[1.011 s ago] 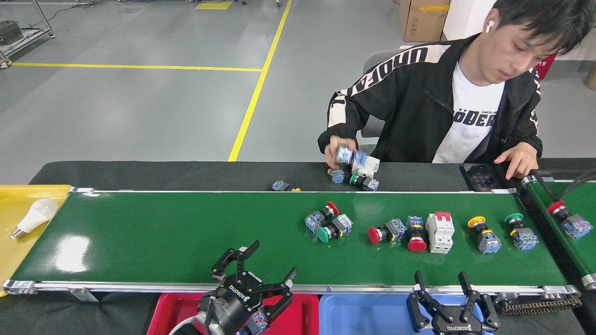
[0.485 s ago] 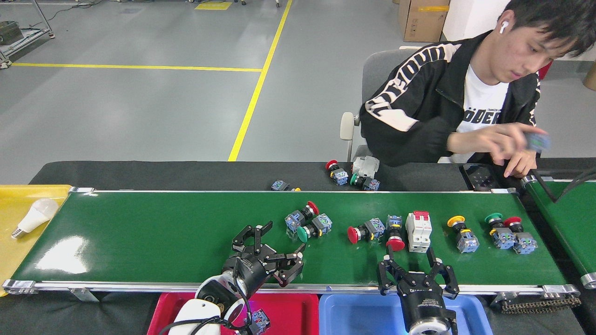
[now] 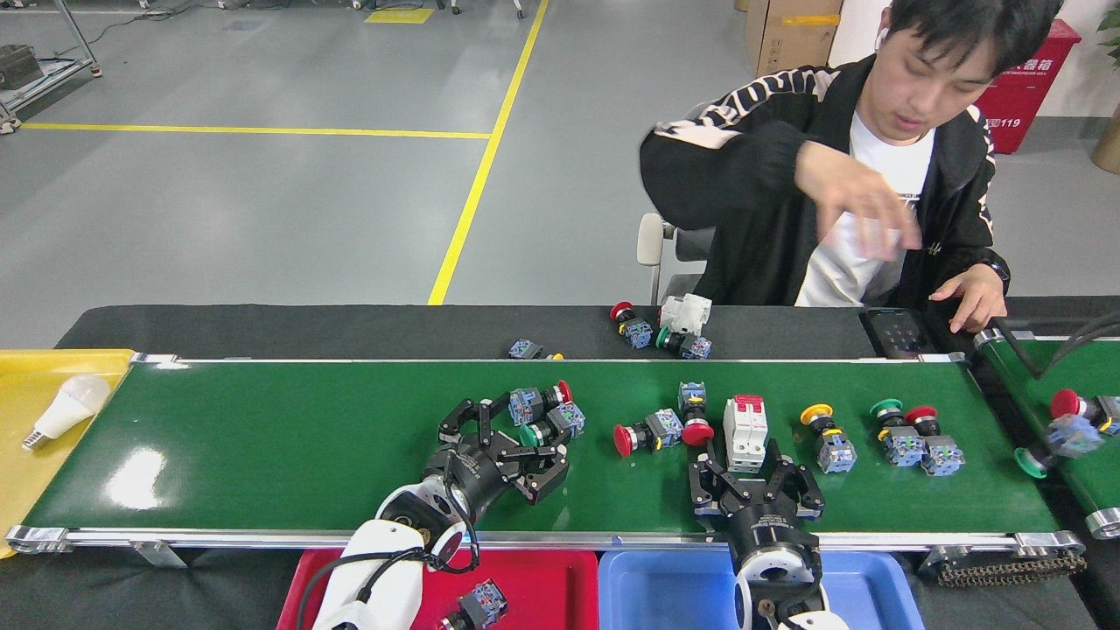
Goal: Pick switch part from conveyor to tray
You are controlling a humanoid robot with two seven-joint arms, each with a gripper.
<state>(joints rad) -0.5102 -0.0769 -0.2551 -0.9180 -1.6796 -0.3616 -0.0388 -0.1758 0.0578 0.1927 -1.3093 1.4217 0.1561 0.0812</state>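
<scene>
The left pincer [image 3: 512, 446] hangs released over the conveyor [image 3: 289, 437], just short of a green-capped switch part [image 3: 551, 426]; the right pincer [image 3: 754, 477], also spread, nears the white breaker [image 3: 745, 420]. One part [image 3: 477, 605] already lies in the red tray [image 3: 560, 582] behind; many remain.

Over at the top right, the red bin [image 3: 1024, 83] behind the person carried white Chinese characters, too small to make out, and below them the number "119" read clearly. The person's black jacket [image 3: 761, 157] had white block lettering running down the sleeve, but it was folded and could not be read. Nothing else showed legible text.
</scene>
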